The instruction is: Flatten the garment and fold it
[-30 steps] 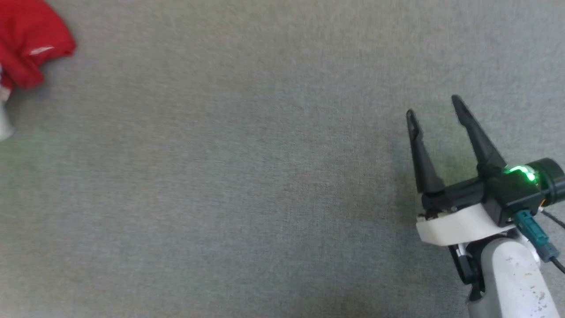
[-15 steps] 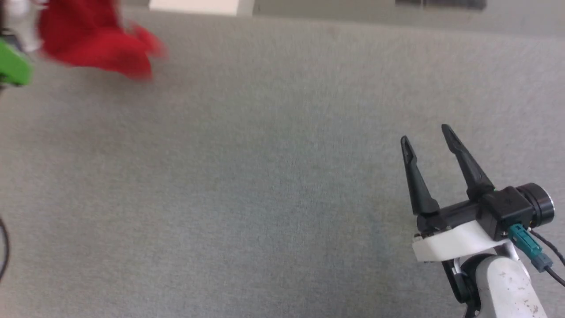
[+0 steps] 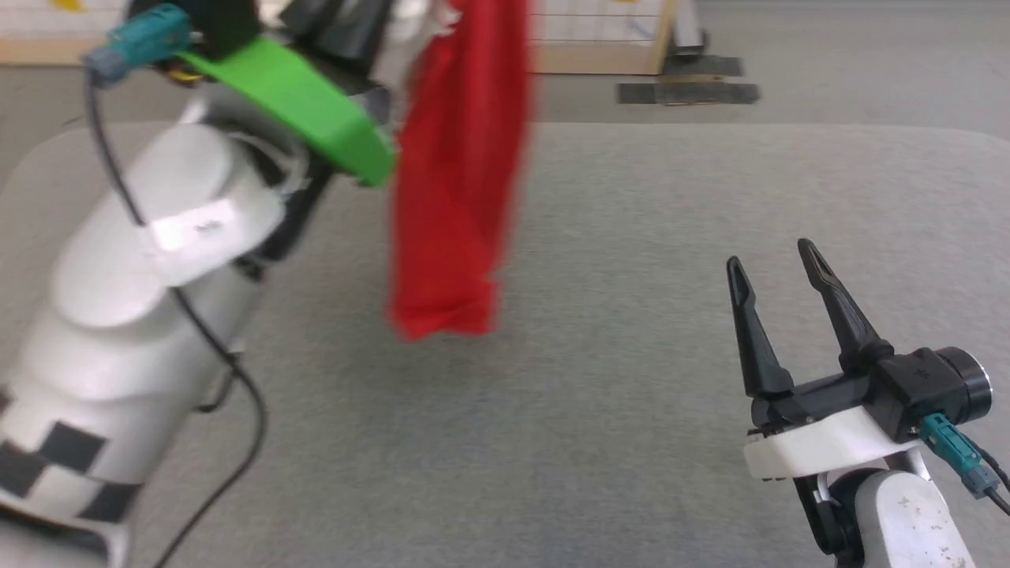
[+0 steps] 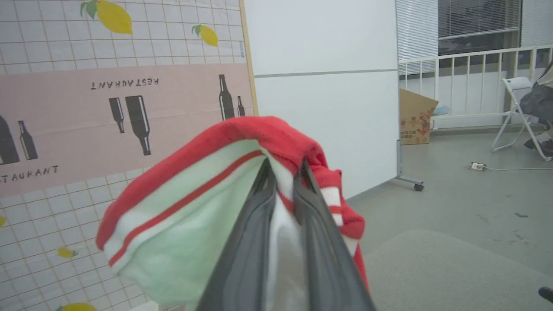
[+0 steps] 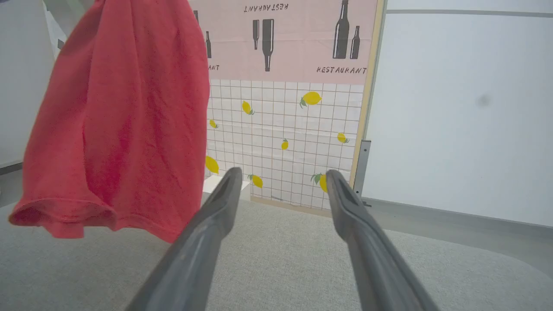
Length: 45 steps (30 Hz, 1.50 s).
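My left gripper (image 4: pixel 283 166) was clenched on the garment (image 3: pixel 458 197), its two fingers pinched close together over a white sleeve with red-striped trim, as the left wrist view showed; the red body of the shirt hung from that pinch in a long bunched column above the grey table (image 3: pixel 671 410), left of its middle; in the right wrist view the hem looked to hang clear of the surface, though I could not be sure nothing brushed it; my right gripper (image 3: pixel 771 256) stood released, fingers spread wide and holding nothing, raised over the near right of the table and well apart from the cloth.

I judged the step in hand to be the lift that comes ahead of flattening; no fold had been made, so little of the task was done. The next move, as I reckoned it, called for my left gripper to swing the shirt out and let it go onto the table, with my right gripper still open.
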Motion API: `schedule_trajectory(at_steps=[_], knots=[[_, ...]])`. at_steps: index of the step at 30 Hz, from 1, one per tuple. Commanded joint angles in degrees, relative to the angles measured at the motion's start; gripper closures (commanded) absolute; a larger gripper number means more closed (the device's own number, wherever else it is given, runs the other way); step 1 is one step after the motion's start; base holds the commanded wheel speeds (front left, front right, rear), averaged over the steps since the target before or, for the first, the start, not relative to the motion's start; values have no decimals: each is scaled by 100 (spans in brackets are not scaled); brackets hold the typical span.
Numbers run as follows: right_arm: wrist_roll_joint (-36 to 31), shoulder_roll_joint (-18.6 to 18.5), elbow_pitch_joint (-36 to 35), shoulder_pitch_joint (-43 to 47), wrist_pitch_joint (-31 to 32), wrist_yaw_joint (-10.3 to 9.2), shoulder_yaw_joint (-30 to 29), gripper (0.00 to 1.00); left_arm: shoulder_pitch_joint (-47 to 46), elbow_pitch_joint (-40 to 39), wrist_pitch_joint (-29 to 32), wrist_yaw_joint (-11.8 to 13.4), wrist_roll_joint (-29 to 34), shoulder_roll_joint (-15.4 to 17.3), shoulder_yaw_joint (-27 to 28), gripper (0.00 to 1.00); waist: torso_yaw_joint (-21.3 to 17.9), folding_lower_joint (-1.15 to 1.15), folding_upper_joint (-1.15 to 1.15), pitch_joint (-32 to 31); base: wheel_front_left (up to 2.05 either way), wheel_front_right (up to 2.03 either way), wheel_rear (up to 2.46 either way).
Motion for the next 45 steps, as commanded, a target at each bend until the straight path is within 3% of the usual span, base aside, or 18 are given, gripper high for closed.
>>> schedule_trajectory(at_steps=[1,7,10,15,16,17,21,27,37,45], knots=[[56,1,25,59,-53,-9,-1,0,-153,-53,-123,85,21,-187,-5,100,-525,0,0,-23,0,0,0],[120,1,59,110,-110,-9,-125,0,156,-28,-427,340,-21,-735,-86,100,-871,0,0,125,0,0,0],[124,1,94,131,-134,-9,-183,0,725,254,-506,411,-141,-807,-163,100,-916,0,0,197,0,0,0],[78,1,130,109,-146,-9,-233,0,1884,1170,-425,118,-426,-728,-536,100,-834,0,0,345,0,0,0],[62,1,133,97,-147,-9,-234,0,2016,1387,-383,101,-426,-690,-605,63,-800,0,0,366,0,0,0],[41,1,139,82,-141,-9,-230,0,2105,1656,-362,133,-301,-625,-728,0,-755,0,0,393,0,0,0],[-16,1,169,50,-111,-9,-244,0,2230,2335,-486,174,-24,-605,-931,0,-553,0,0,412,0,0,0],[-59,1,388,110,-121,-9,-336,0,2218,2444,-703,288,54,-772,-486,0,-186,0,0,196,0,0,0],[-95,1,782,455,-96,-9,-545,0,3506,392,-713,923,1554,-802,1430,0,300,0,0,-337,0,0,0],[39,1,950,724,-113,-9,-665,0,4968,-563,-714,1001,2520,-1222,2185,0,430,0,0,-544,0,0,0]])
